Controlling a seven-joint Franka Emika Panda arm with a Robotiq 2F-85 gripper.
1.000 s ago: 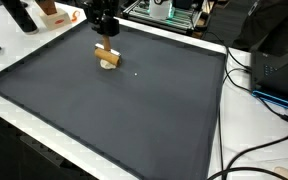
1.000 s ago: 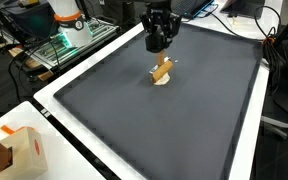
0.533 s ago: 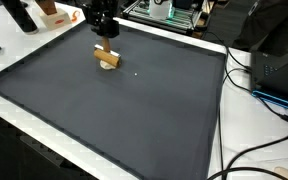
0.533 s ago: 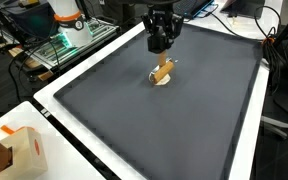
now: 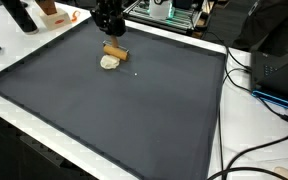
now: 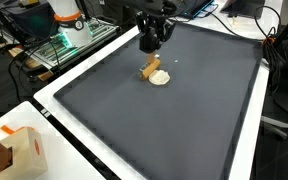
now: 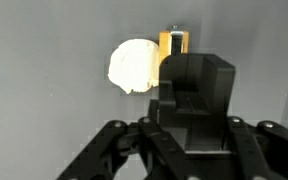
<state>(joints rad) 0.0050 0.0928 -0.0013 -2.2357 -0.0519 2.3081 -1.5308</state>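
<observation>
One tan roller (image 7: pixel 167 55) is clamped in closed jaws beside a cream lump (image 7: pixel 134 66).

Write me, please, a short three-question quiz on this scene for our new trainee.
1. True or false: the cream disc lies on a white tablecloth.
2. Multiple choice: what is at the fingertips of the end effector? A) a wooden roller B) a cable C) a cup
3. Short answer: which thing lies right beside the wooden roller?

Key:
1. False; it lies on the dark mat.
2. A; the end effector appears shut on it.
3. The cream disc.
</observation>
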